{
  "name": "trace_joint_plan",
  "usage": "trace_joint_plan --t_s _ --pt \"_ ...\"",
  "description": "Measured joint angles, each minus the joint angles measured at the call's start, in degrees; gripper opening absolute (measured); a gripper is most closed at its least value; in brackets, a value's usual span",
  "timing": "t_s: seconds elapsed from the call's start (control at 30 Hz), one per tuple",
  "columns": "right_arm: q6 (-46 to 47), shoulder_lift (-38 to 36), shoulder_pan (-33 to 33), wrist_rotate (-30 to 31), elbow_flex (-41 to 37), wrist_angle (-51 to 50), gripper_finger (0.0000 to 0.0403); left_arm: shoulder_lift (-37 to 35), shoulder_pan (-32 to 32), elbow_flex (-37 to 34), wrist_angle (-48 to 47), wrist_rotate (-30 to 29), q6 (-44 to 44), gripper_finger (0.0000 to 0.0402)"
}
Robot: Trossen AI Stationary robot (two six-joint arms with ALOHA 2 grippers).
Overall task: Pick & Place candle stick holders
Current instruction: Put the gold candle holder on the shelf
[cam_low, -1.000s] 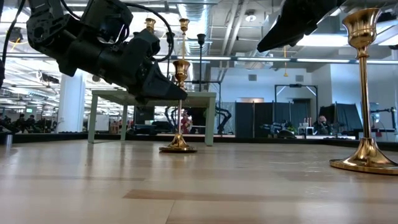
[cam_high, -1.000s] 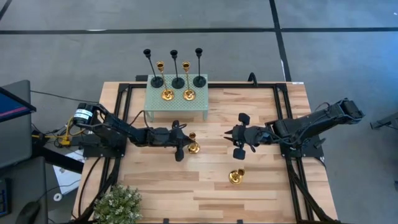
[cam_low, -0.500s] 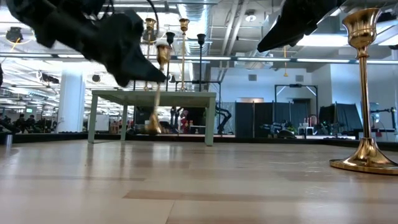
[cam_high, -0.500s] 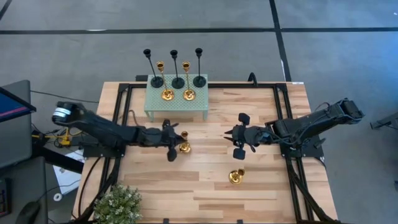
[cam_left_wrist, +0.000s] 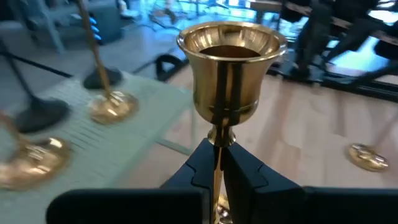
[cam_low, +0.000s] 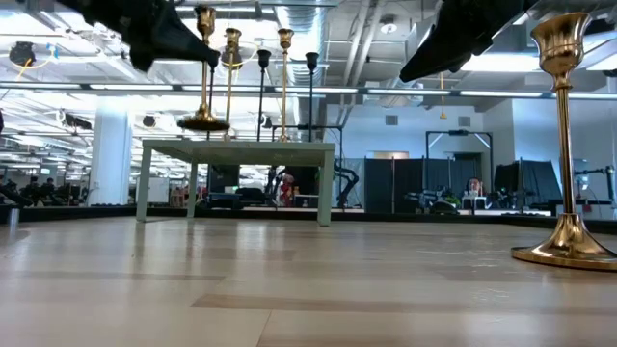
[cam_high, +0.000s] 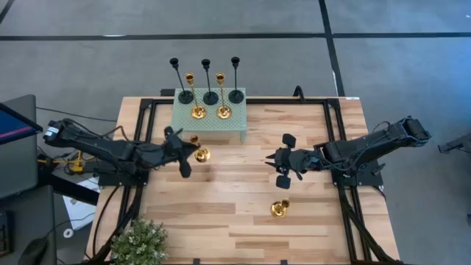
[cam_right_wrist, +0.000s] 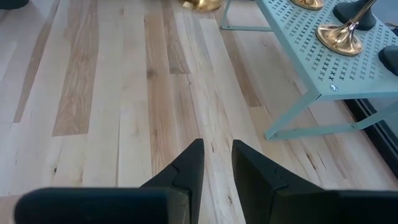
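Note:
My left gripper [cam_high: 188,152] is shut on a shiny gold candle stick holder [cam_high: 199,153], held in the air near the front left corner of the green perforated stand [cam_high: 210,126]. The low view shows the holder [cam_low: 204,72] higher than the stand's top. Three tall black holders [cam_high: 210,96] and two gold ones [cam_high: 198,112] stand on their round bases on the stand. Another gold holder [cam_high: 280,209] stands on its base on the table. My right gripper [cam_high: 271,161] hovers slightly open and empty at mid-table. My left gripper pinches the gold holder's thin stem [cam_left_wrist: 219,155] just below the cup, between its two fingers. The fingers come level from the table's left side and lie across the stem. The holder stands about upright, and its round base [cam_low: 202,122] hangs clear of the table.
A potted plant [cam_high: 140,243] sits at the table's near left corner. The stand's legs [cam_low: 325,183] rest on the far part of the table. Bare wood lies between the two grippers. Black frame rails [cam_high: 335,140] run along the table's sides.
My left gripper has lifted the gold holder off the table and carried it up and toward the table's left and far edge, toward the green stand. The holder stood on its base a second ago; now it hangs clear, still upright.

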Motion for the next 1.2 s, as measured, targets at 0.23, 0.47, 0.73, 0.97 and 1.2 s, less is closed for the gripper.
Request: trace_joint_plan --t_s 0.23,0.47,0.73,0.97,1.2 --pt "-0.15 0.00 -0.02 0.00 0.00 0.02 0.0074 -0.31 -0.08 6.84 -3.30 -6.92 7.19 0.0014" --pt "-0.15 0.00 -0.02 0.00 0.00 0.04 0.0074 -0.29 0.38 9.03 -7.99 -19.88 7.61 0.0014" --pt "0.00 0.00 -0.02 0.00 0.00 0.04 0.0074 -0.44 4.50 9.03 -8.41 -22.30 7.62 0.0015" --pt "0.00 0.00 -0.02 0.00 0.01 0.04 0.0074 -0.44 9.67 9.01 -13.90 -22.11 4.18 0.0014" --pt "-0.07 0.00 -0.02 0.00 0.00 0.06 0.0074 -0.44 16.83 8.99 -14.59 -15.49 3.45 0.0014"
